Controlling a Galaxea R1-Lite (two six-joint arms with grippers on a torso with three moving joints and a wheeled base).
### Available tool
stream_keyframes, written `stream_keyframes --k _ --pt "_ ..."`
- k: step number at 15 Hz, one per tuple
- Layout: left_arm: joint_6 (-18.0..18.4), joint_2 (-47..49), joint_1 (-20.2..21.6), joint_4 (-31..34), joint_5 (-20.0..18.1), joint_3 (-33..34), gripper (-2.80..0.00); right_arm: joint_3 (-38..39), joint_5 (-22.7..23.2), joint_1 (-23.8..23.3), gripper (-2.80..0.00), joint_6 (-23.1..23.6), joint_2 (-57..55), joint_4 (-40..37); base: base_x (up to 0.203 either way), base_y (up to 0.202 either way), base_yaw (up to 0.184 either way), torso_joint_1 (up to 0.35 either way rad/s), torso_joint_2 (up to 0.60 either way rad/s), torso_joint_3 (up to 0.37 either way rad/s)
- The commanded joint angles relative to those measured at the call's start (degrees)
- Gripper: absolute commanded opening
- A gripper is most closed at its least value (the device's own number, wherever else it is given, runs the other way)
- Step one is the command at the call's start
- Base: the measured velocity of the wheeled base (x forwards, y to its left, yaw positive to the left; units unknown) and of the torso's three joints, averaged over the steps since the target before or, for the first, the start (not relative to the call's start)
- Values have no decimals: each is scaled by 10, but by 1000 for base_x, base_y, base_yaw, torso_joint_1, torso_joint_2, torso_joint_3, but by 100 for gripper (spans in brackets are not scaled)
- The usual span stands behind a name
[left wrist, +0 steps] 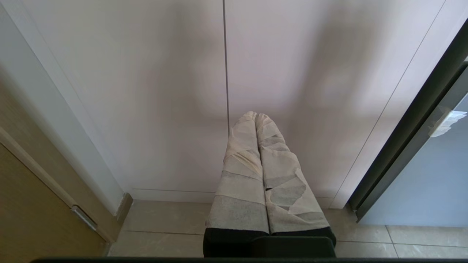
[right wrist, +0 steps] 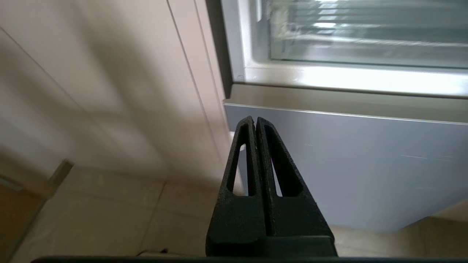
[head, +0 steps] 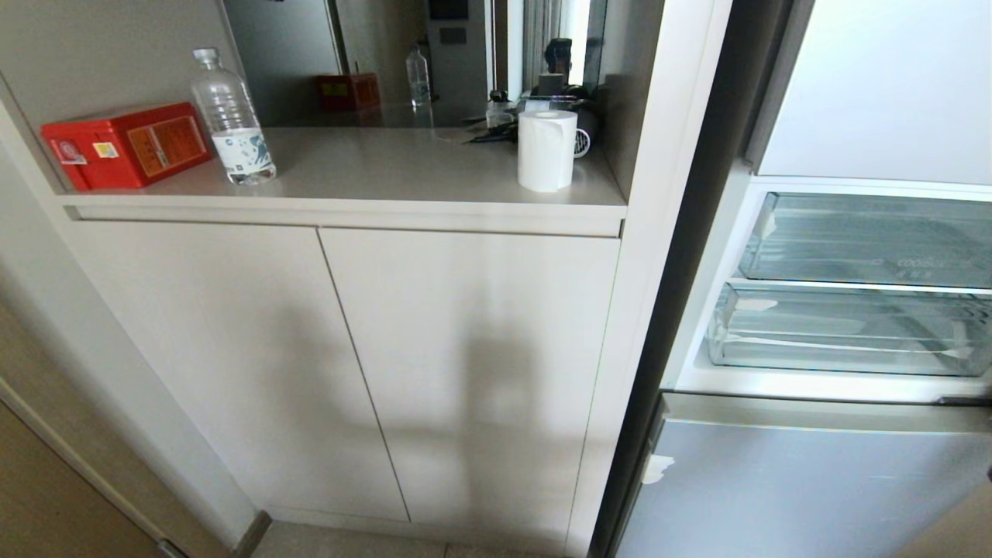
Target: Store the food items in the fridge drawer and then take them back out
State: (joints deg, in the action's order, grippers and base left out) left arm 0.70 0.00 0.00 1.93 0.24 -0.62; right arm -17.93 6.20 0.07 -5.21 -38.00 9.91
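The pale cabinet (head: 465, 364) filled most of the head view, its two closed doors meeting at a vertical seam below a recessed niche. At three o'clock from it stood the fridge (head: 783, 480), its glossy pale-blue lower panel shut and the compartment above it open. Inside that opening sat two clear plastic bins, one over the other: the shallower tray (head: 868, 240) at twelve o'clock of the fridge drawer (head: 845, 329), which lay pushed in, its ribbed floor visible through the front lip. No food items could be made out in either bin.

The niche's surface (head: 387, 167) carried a red box (head: 124, 145) at the nine o'clock end, a clear water bottle (head: 231, 116) just beside it at its three o'clock, and a white paper roll (head: 547, 149) standing upright toward the three o'clock end, with dark small items behind it that were too cluttered to identify.

Neither arm appeared in the head view. In the right wrist view the right end effector (right wrist: 255, 122) had its black fingers pressed together, gripping nothing, pointed at the upper edge of the blue lower panel, with the drawer's lip beyond. In the left wrist view the left end effector (left wrist: 256, 116), its fingers wrapped in pale tape, was likewise closed and empty, aimed at the seam between the cabinet doors above the tiled floor (left wrist: 172, 230).
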Motion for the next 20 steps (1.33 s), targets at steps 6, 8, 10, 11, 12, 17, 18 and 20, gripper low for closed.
stream_keyframes --k 6,8,10,11,12,17,18,20 --pt "0 1 0 0 0 0 -280 -37 18 8 0 -19 -571 400 0 0 0 0 0 0" --pt "0 1 0 0 0 0 -280 -43 4 11 0 -19 -643 502 0 0 0 0 0 0" --pt "0 1 0 0 0 0 -280 -51 -13 9 0 -18 -690 588 0 0 0 0 0 0" --pt "0 1 0 0 0 0 -280 -63 -30 6 0 -17 -708 619 0 0 0 0 0 0" --pt "0 1 0 0 0 0 -280 -74 -43 4 0 -15 -722 641 0 0 0 0 0 0" --pt "0 1 0 0 0 0 -280 -112 -48 5 0 -15 -762 651 0 0 0 0 0 0" --pt "0 1 0 0 0 0 -280 -123 -48 5 0 -15 -772 651 0 0 0 0 0 0" --pt "0 1 0 0 0 0 -280 -143 -54 5 0 -15 -784 655 0 0 0 0 0 0"
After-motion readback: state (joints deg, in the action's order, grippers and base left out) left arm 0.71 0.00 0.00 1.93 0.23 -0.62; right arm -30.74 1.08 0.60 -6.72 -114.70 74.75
